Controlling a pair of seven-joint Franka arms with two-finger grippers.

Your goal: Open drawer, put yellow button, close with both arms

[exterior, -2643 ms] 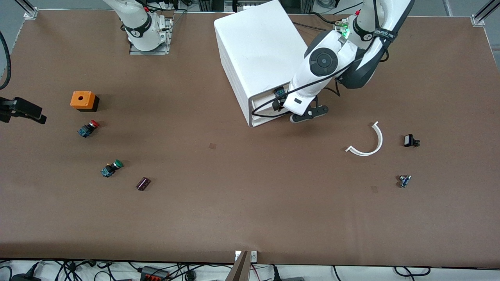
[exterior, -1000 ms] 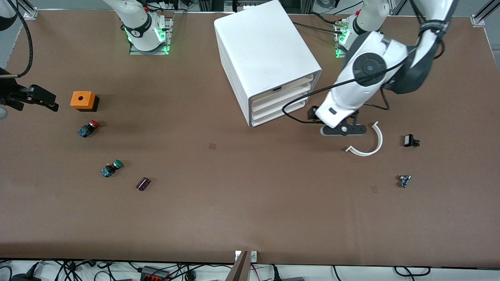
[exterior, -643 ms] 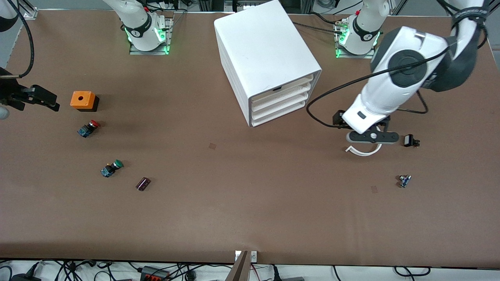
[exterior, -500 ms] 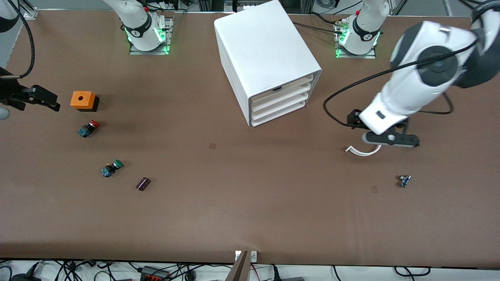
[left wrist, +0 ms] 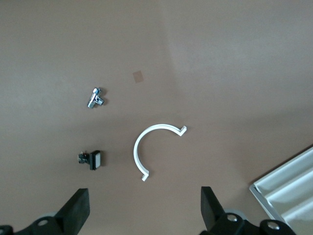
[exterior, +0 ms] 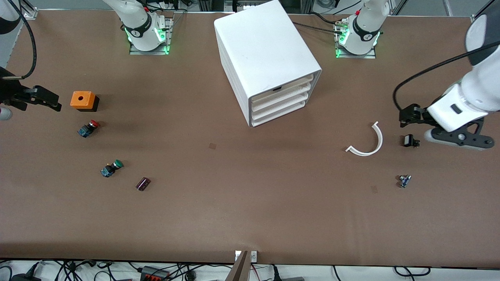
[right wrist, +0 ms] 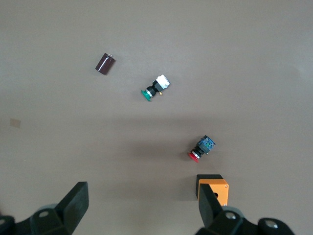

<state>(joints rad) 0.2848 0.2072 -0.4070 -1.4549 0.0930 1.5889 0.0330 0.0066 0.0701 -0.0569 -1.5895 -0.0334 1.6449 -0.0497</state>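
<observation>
No readable lettering on the brown worktable

The boxy white plastic drawer cabinet (exterior: pixel 266 58) carries no legible label, and markings on the black bands of the white robot arm bases (exterior: pixel 142 29) cannot be made out.

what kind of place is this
Probably a robotics lab bench: two arm bases bolted to a brown table, loose cables along its edge, and small parts such as push buttons laid out for handling.

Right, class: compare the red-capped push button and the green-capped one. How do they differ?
The red-capped button lies close to the orange box; the green-capped button lies nearer the front camera, beside a dark cylinder. Their caps differ in colour. Both lie on their sides with blue bases.
</observation>
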